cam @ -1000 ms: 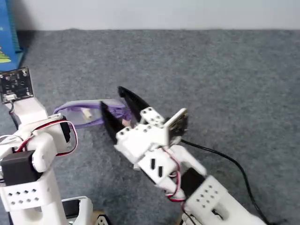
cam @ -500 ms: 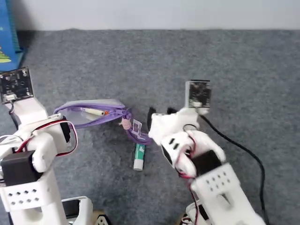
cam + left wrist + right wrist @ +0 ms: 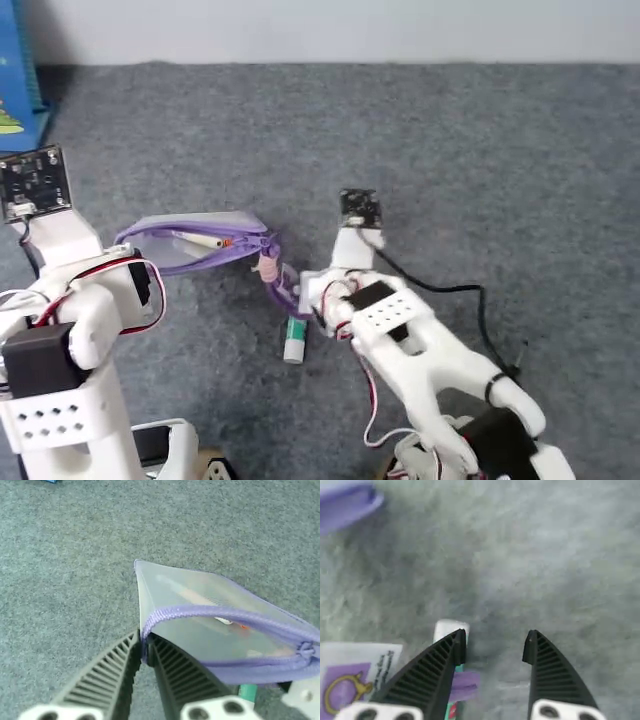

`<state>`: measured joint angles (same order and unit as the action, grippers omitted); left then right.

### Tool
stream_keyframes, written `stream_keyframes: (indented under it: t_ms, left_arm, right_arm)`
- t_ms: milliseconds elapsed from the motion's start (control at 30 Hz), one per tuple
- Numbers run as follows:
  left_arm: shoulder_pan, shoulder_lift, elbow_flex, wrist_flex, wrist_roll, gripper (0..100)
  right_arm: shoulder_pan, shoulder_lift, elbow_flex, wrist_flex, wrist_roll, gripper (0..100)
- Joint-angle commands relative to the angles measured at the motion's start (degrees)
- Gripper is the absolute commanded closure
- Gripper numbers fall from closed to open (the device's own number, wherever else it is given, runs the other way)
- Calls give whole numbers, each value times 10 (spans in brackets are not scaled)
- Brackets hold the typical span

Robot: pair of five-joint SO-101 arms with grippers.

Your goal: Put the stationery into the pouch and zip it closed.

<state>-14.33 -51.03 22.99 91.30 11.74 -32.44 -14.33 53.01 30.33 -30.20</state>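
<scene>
While left claw [image 3: 144, 644] pinches pouch [image 3: 200, 625] corner, right claw [image 3: 495, 641] spread beside green stick [image 3: 296, 336].

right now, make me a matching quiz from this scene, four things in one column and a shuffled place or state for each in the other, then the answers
Column one
1. pouch
2. green stick
3. left pincer
4. right pincer

Column two
a. open, over the carpet by the stick's white end
b. lying on the carpet, outside the pouch
c. shut on the pouch's edge
d. purple, with a pen inside

Pairs: 1-d, 2-b, 3-c, 4-a
</scene>
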Motion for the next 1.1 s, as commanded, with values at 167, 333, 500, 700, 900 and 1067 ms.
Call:
stream_keyframes:
  t_ms: [167, 333, 500, 700, 900, 1067]
  left_arm:
    - [-4, 6, -3, -7, 2, 989]
    - [-4, 6, -3, -7, 2, 989]
    - [-4, 6, -3, -7, 2, 989]
    - [-4, 6, -3, -7, 2, 989]
    - [-4, 6, -3, -7, 2, 989]
    - [-4, 6, -3, -7, 2, 989]
  right_arm:
    - [-64, -24, -39, 13, -5, 812]
    - [-93, -25, -39, -3, -5, 812]
    - [-73, 14, -39, -47, -4, 815]
    - [-29, 70, -39, -69, 8, 816]
    - [-5, 87, -39, -36, 19, 950]
    - [25, 49, -39, 21, 43, 976]
